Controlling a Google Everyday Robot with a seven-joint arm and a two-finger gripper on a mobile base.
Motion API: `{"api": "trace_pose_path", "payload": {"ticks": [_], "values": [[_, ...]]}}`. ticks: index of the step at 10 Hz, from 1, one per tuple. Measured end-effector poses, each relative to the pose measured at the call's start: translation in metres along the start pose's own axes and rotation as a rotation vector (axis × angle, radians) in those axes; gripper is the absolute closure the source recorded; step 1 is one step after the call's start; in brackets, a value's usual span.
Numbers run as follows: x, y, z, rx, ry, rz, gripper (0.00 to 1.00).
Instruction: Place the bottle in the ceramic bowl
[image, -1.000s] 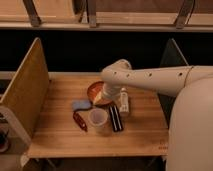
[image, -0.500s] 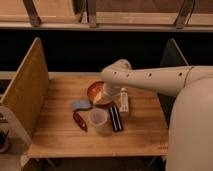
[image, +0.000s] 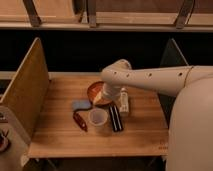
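The claw (image: 109, 94) hangs low over the near edge of the ceramic bowl (image: 94, 92). Whether it is open or holding anything, I cannot tell. The bottle (image: 123, 100) lies on its side on the counter (image: 55, 135), just beside the claw, on the side away from the bowl. Nothing has visibly shifted since the earlier frames.

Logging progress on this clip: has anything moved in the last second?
Nothing visibly changed. The gripper hangs at the right edge of the bowl, beside the bottle. Bowl, bottle and cup are where they were, and the bottle is not in the bowl.
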Motion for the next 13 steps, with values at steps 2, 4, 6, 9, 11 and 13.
{"api": "trace_pose_path", "payload": {"ticks": [2,4,6,9,11,13], "values": [[0.0,0.0,0.0,0.0,0.0,0.0,0.2],[0.0,0.0,0.0,0.0,0.0,0.0,0.2],[0.0,0.0,0.0,0.0,0.0,0.0,0.2],[-0.003,0.0,-0.002,0.007,-0.011,-0.01,0.2],[-0.032,-0.024,-0.018,0.071,-0.093,-0.042,0.2],[-0.057,-0.061,-0.043,0.133,-0.172,-0.035,0.2]]}}
